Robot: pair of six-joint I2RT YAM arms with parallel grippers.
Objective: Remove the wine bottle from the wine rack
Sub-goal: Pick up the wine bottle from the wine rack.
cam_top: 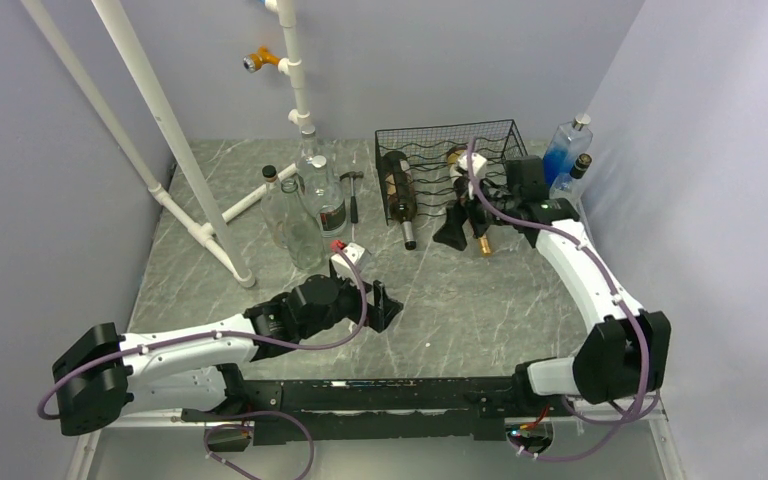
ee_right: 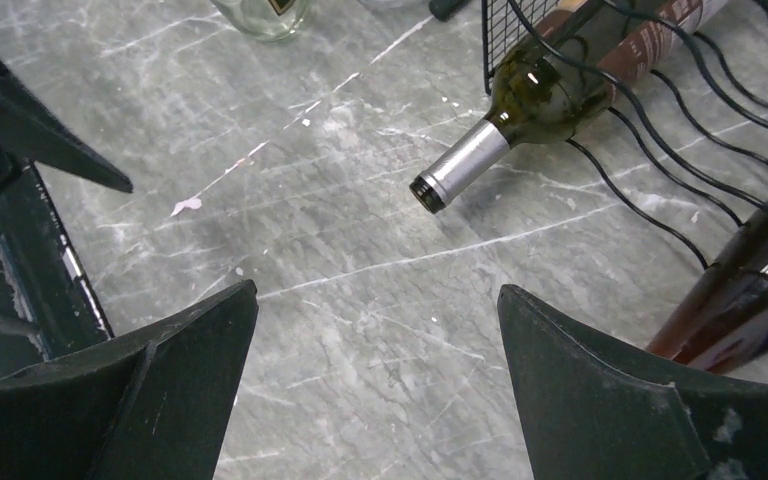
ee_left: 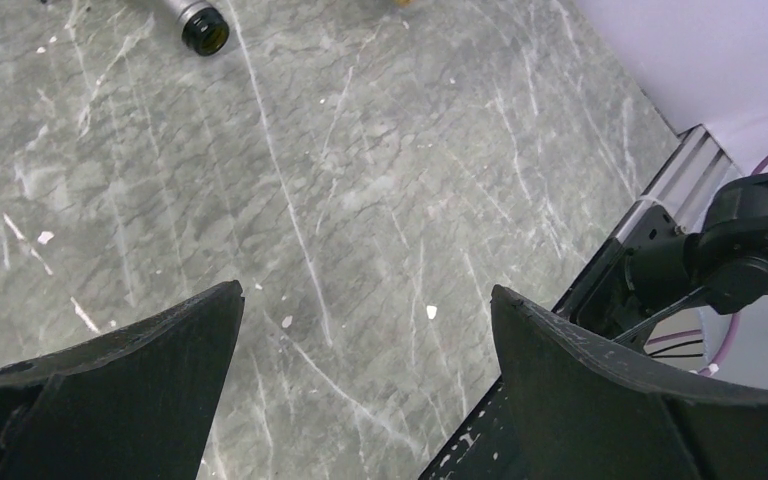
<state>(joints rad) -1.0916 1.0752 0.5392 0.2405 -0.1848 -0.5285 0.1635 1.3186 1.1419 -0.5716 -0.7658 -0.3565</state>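
Note:
The black wire wine rack (cam_top: 445,150) stands at the back of the marble table. A dark green wine bottle (cam_top: 398,195) with a silver neck lies in its left side, neck sticking out toward me; the right wrist view shows this bottle (ee_right: 530,100) and the rack's wires (ee_right: 660,110). A second, reddish bottle (cam_top: 482,240) with a gold cap lies further right, largely hidden by my right arm; its body (ee_right: 750,290) passes just beside the right finger. My right gripper (cam_top: 460,222) (ee_right: 378,300) hovers open between the two bottle necks, holding nothing. My left gripper (cam_top: 385,303) (ee_left: 365,300) is open over bare table.
Several clear glass bottles (cam_top: 300,215) and a hammer (cam_top: 353,190) stand left of the rack. A white pipe frame (cam_top: 175,150) rises at the back left. A blue bottle (cam_top: 565,150) and a clear one with a dark cap (cam_top: 572,178) stand by the right wall.

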